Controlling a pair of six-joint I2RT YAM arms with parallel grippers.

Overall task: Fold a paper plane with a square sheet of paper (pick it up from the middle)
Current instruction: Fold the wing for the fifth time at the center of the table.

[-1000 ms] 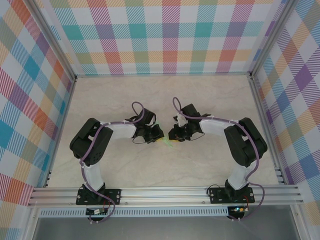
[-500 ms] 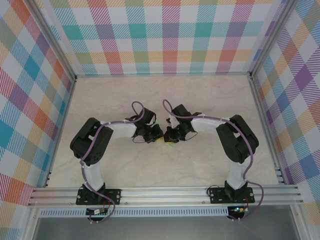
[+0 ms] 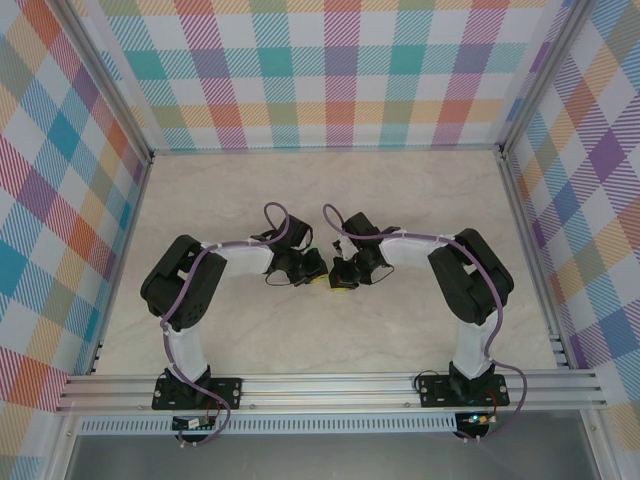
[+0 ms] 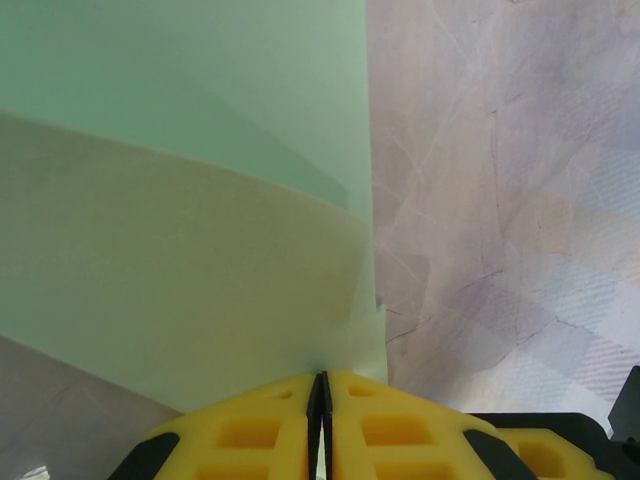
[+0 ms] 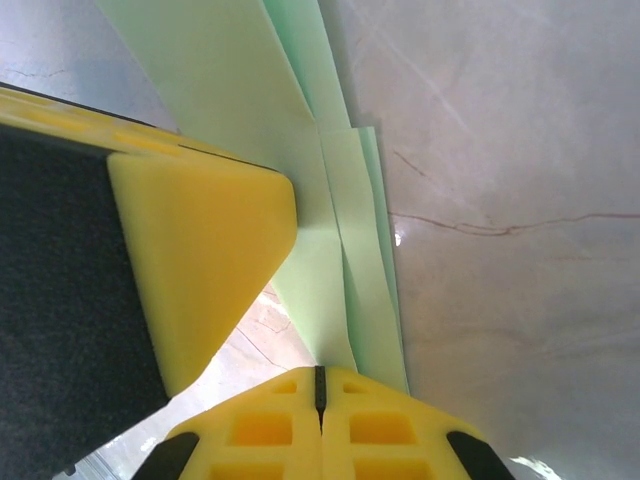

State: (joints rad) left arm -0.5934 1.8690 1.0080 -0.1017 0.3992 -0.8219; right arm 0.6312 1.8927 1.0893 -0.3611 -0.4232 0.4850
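Note:
The pale green sheet of paper (image 4: 200,250) is folded into layered flaps and held up off the table. My left gripper (image 4: 322,385) is shut on its lower edge, yellow fingers pressed together. In the right wrist view the paper (image 5: 330,250) runs as a narrow folded strip down into my right gripper (image 5: 320,378), which is shut on its end. The left gripper's yellow finger (image 5: 200,260) sits close beside it. From above, the left gripper (image 3: 315,270) and right gripper (image 3: 338,275) meet tip to tip at the table's middle, hiding most of the paper.
The marble-patterned table (image 3: 420,200) stretches around both arms. Checkered walls (image 3: 330,70) close the back and sides. An aluminium rail (image 3: 330,385) carrying the arm bases runs along the near edge.
My right gripper has moved left to meet the left gripper and has shut on the paper. The left arm has stayed in place, still gripping.

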